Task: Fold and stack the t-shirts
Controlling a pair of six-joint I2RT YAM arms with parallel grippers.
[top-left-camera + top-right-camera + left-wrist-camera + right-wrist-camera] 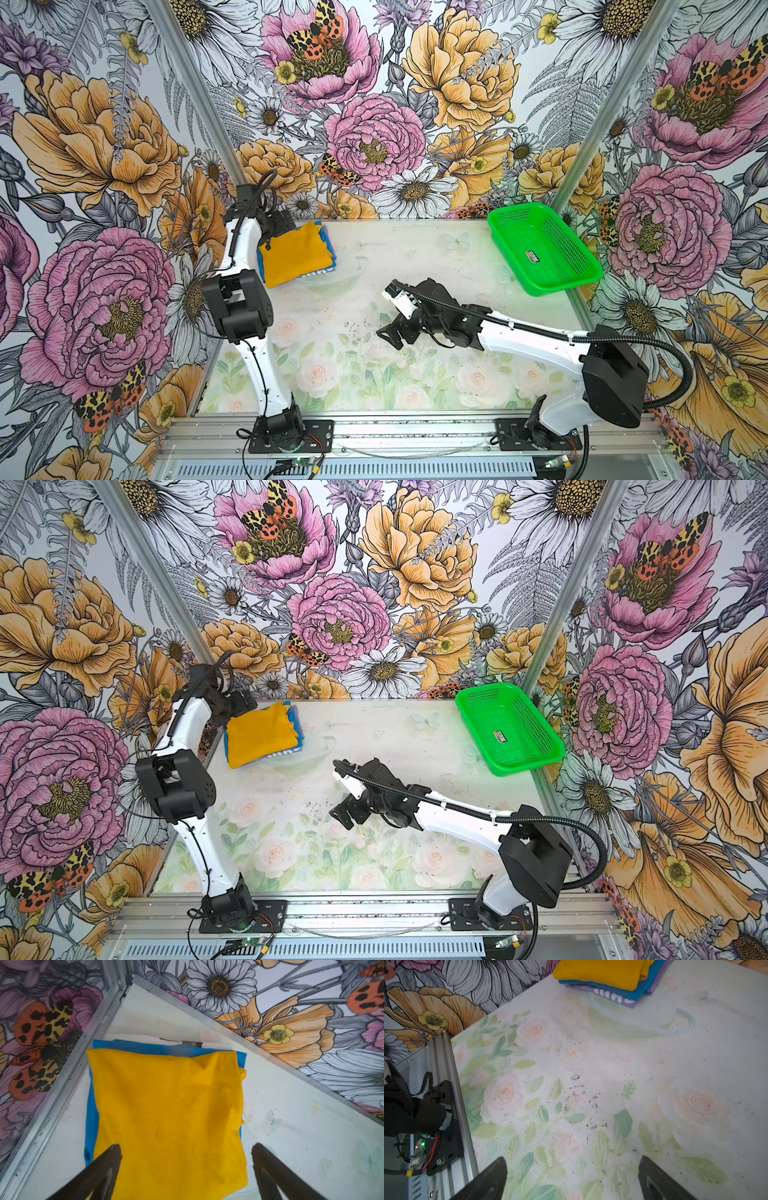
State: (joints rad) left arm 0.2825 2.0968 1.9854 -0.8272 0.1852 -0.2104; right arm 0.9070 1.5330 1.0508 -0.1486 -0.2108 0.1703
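Observation:
The mustard-yellow t-shirt [295,259] [262,739] lies folded on top of the folded blue t-shirt [145,1047], whose edges stick out around it, at the table's far left corner. My left gripper [279,230] [187,1147] hovers open over the yellow t-shirt's [166,1115] near edge; nothing is between its fingers. My right gripper [386,334] [340,812] [572,1159] is open and empty, low over the middle of the table. In the right wrist view the yellow t-shirt [602,970] and the blue t-shirt [639,989] lie stacked at the far edge.
A folded purple cloth with white letters [627,1000] lies under the stack. A green perforated basket [565,282] [528,766] stands empty at the back right. Flowered walls enclose the table close behind and beside the stack. Dark specks dot the table's middle [579,1093].

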